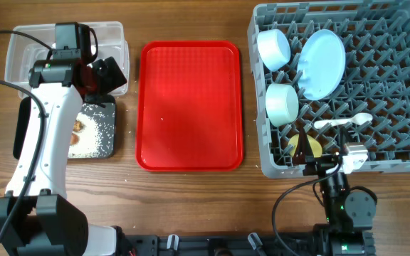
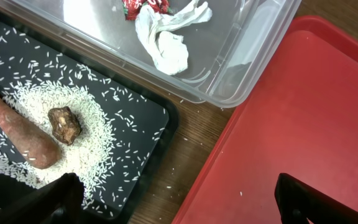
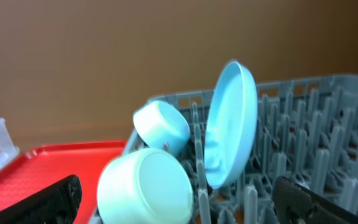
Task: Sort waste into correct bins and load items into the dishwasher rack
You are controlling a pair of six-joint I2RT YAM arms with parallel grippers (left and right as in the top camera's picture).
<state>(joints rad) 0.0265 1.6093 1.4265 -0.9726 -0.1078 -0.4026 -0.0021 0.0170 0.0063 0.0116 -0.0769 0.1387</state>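
The clear tub (image 1: pixel 27 43) holds the red-and-white wrapper (image 2: pixel 145 6) and white tissue (image 2: pixel 166 43). The black tray (image 1: pixel 100 139) in front of it holds loose rice (image 2: pixel 98 143), the carrot-like piece (image 2: pixel 17 127) and the brown lump (image 2: pixel 64 124). My left gripper (image 1: pixel 107 73) (image 2: pixel 176 199) is open and empty above the gap between the black tray and the red tray. The dishwasher rack (image 1: pixel 397 92) holds two pale bowls (image 1: pixel 274 48) (image 1: pixel 282 103), the blue plate (image 1: pixel 322 64) standing on edge, the white spoon (image 1: pixel 342 122) and the yellow cup (image 1: pixel 305 147). My right gripper (image 1: pixel 322 165) (image 3: pixel 179 199) is open and empty at the rack's front edge.
A flat red tray (image 1: pixel 191 107) (image 2: pixel 303 124) lies between the bins and the rack, with a few rice grains on it. Stray grains lie on the wooden table (image 2: pixel 194 137). The left arm crosses over the black tray's left side.
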